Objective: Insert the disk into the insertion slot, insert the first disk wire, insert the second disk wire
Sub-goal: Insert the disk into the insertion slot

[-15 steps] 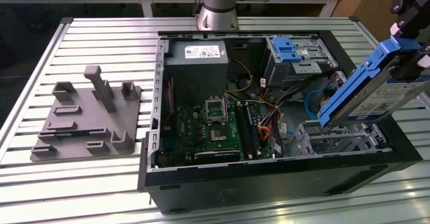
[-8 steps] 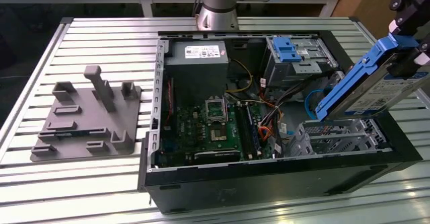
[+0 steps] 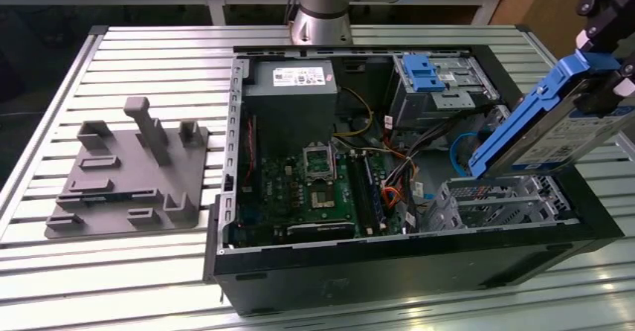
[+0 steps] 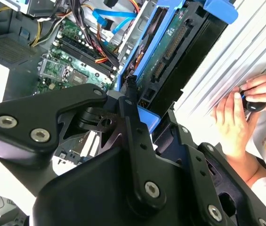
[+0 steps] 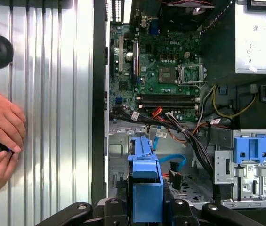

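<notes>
We see the pincer (image 3: 607,59) clamped on the disk (image 3: 552,126), gripping the sides of its blue carrier. The disk hangs tilted, its lower end close over the insertion slot (image 3: 501,201), which sits beneath the pincer inside the open computer case (image 3: 397,260). Off to the pincer's side, a person's hands (image 5: 0,141) hold a small dark object over the slatted worktop (image 3: 149,48).

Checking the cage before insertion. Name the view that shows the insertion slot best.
The exterior view: the insertion slot shows nearly whole, perforated walls and open top, below the tilted disk. In the first wrist view the disk covers part of it. In the second wrist view the disk covers most of it.
</notes>
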Action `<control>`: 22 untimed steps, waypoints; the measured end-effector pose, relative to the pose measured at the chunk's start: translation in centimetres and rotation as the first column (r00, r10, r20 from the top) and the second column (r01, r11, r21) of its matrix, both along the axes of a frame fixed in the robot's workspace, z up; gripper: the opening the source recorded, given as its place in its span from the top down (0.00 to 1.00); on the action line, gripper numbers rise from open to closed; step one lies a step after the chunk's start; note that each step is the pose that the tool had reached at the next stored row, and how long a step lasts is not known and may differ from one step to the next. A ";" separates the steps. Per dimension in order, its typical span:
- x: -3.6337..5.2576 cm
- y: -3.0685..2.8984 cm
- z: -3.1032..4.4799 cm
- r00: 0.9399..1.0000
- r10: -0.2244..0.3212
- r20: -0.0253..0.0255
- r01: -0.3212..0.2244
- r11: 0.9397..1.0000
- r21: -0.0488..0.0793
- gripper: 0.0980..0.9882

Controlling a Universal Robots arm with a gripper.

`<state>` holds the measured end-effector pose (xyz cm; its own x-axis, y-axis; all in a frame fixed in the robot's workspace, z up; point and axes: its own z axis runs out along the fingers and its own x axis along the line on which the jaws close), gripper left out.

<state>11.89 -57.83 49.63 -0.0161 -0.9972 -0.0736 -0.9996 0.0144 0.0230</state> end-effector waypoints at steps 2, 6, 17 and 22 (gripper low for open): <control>0.01 0.00 -0.01 1.000 0.000 0.009 0.000 1.000 0.000 0.70; 0.00 0.00 -0.02 1.000 0.000 0.013 0.000 1.000 0.000 0.70; -0.01 0.08 -0.51 1.000 0.000 0.013 0.000 1.000 0.000 0.70; -0.17 0.16 -0.81 1.000 0.000 0.013 0.000 1.000 0.000 0.70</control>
